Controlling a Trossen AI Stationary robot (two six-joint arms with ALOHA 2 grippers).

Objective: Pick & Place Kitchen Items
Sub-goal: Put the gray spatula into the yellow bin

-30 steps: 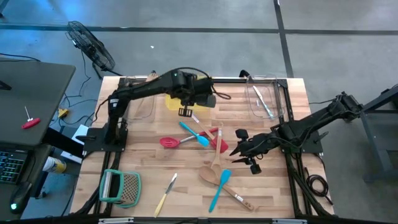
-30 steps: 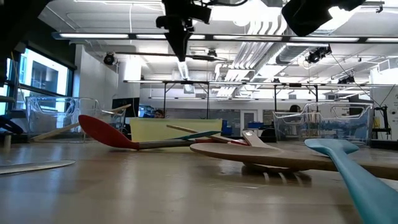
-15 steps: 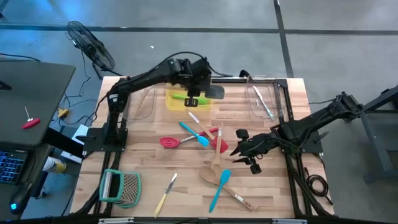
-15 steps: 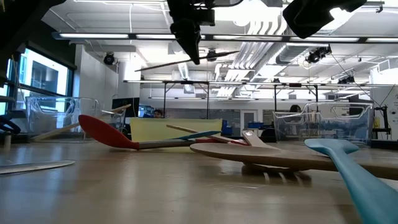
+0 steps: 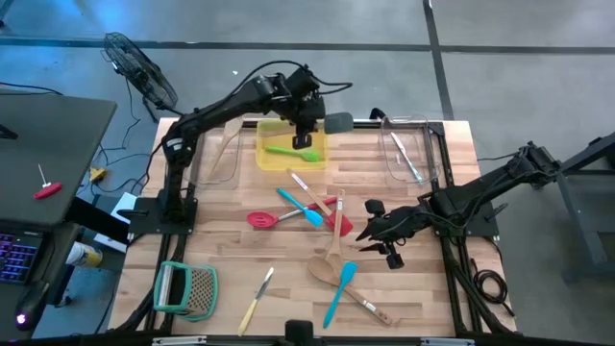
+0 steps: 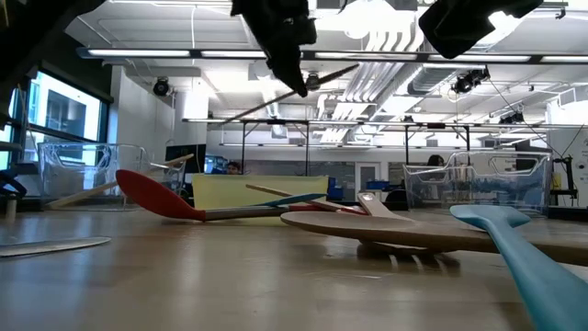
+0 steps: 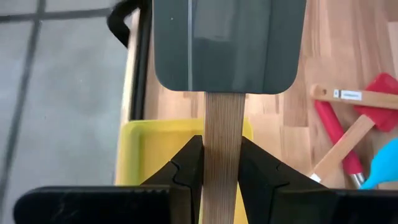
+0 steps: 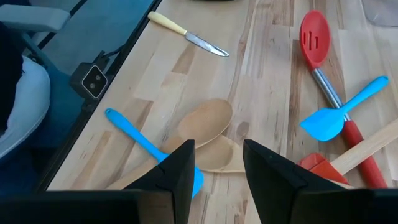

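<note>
My left gripper (image 5: 306, 119) hangs above the far right corner of a yellow tray (image 5: 274, 135) at the table's far middle, shut on a grey spatula (image 5: 336, 123) with a wooden handle. A green spatula (image 5: 293, 151) lies in the tray. In the low view the held spatula (image 6: 322, 78) shows as a thin slanted line under the gripper (image 6: 296, 78). My right gripper (image 5: 370, 231) stands open over the table's right middle, nothing between its fingers (image 8: 186, 168). My left gripper pinches the spatula's wooden handle (image 7: 222, 118) between its two fingers, a short way behind the grey blade (image 7: 227, 43). The fingers come slanting down from the table's left. The spatula is lifted clear and tilted, its blade pointing toward the right edge.
Loose utensils lie in the table's middle: a red slotted spoon (image 5: 261, 219), blue spatulas (image 5: 300, 205) (image 5: 338, 293), wooden spoons (image 5: 329, 267), a red spatula (image 5: 338, 219), a knife (image 5: 258, 298). Clear bins stand far left (image 5: 223, 154) and far right (image 5: 408, 152). A grater (image 5: 187, 288) sits near left.
My left gripper has carried the grey spatula from over the yellow tray toward the table's far edge and a little right, turning as it went. The spatula has swung round, so its blade now points right, past the tray's corner. The green spatula in the tray is now uncovered.
</note>
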